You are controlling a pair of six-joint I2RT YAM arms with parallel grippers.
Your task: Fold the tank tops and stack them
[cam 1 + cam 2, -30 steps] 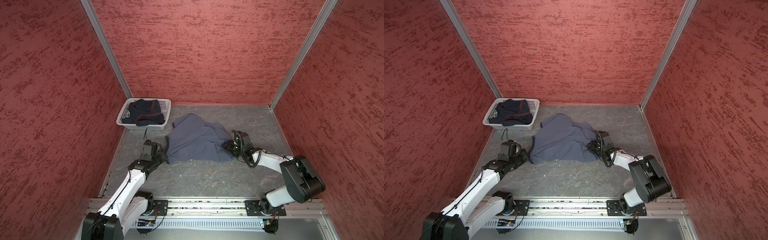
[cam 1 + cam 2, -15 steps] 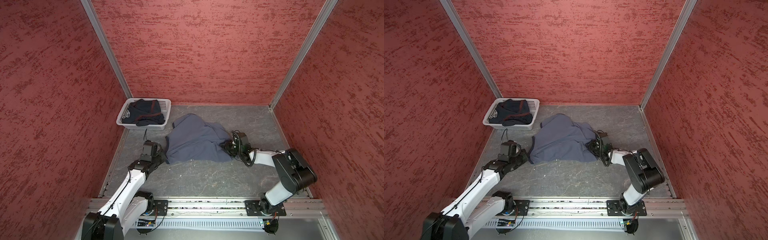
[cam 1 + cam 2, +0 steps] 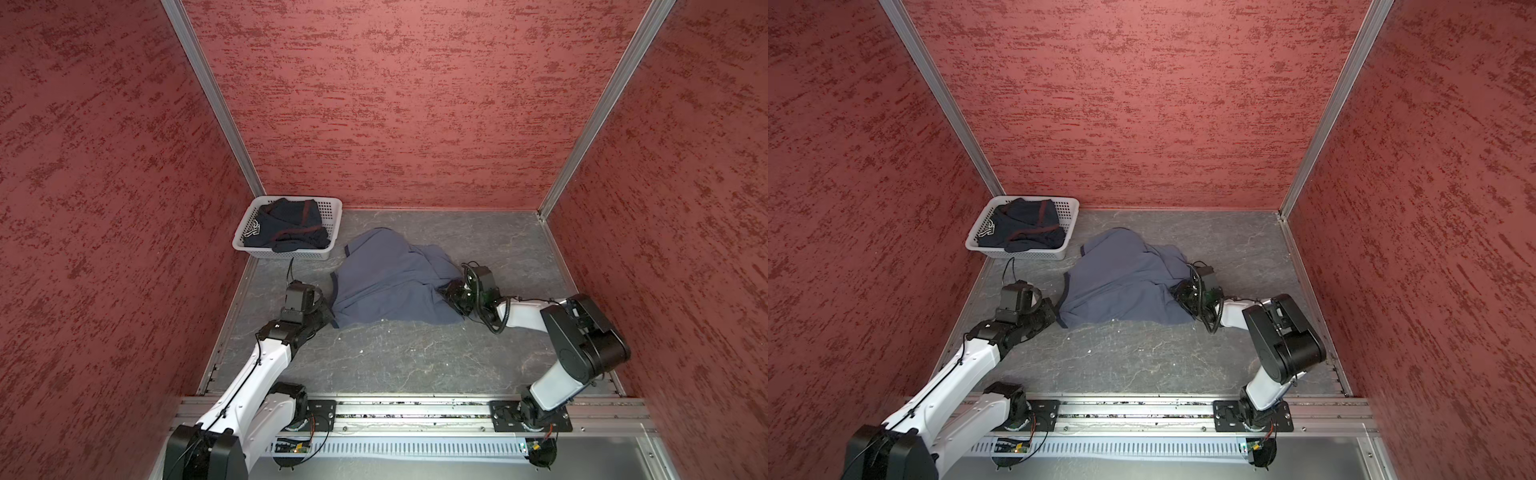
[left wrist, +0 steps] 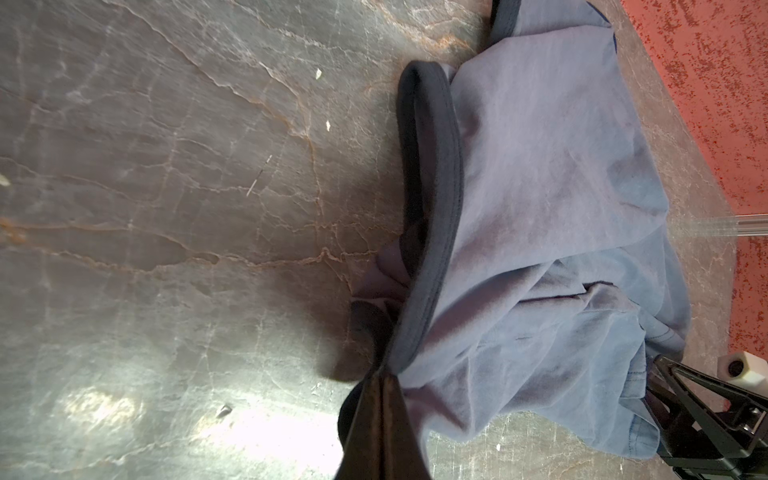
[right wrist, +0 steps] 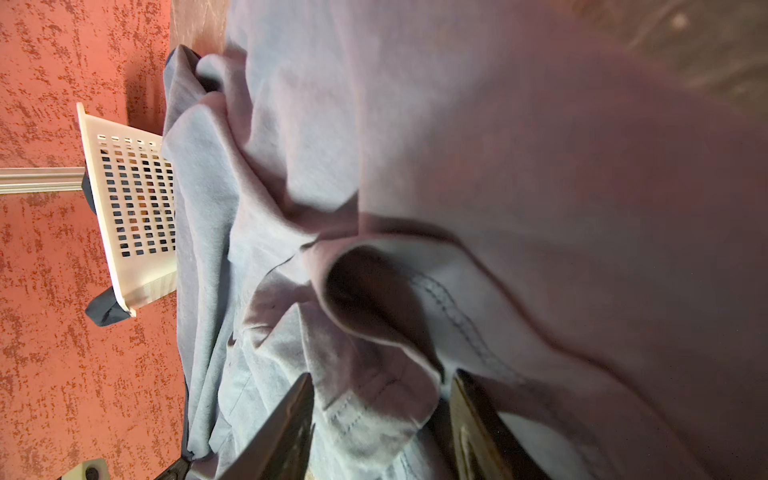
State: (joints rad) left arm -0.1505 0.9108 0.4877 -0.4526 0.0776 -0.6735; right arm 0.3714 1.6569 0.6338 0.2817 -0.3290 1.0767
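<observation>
Slate-blue tank top (image 3: 390,282): lies rumpled about mid-bench on the grey marbled bench (image 3: 395,357), humped toward the far end and spread flatter toward the near edge. Shows navy trim along its left side. Sits just right of the white perforated basket (image 3: 286,254), near it but apart from it in both top views.

Dark navy tank top (image 3: 286,228): lies bunched inside the basket at the far left corner, with maroon trim and a whitish print showing. Laps slightly over the near rim.

Left gripper (image 3: 329,318): reaches in low from the near left to the near-left corner of the slate-blue tank top (image 3: 1121,286). In the left wrist view, left gripper (image 4: 380,380) has jaws pressed together on the navy-trimmed edge, with the trim running as a taut band away from the pinch.

Right gripper (image 3: 451,297): lies low at the right edge of the same top, pointing left into the cloth. In the right wrist view, right gripper (image 5: 380,415) has jaws standing apart, one on either side of a bunched, stitched fold of hem. Cannot tell whether that fold is pressed or merely straddled. Looks past the cloth to the basket (image 5: 133,208) against the red wall (image 5: 50,374).
</observation>
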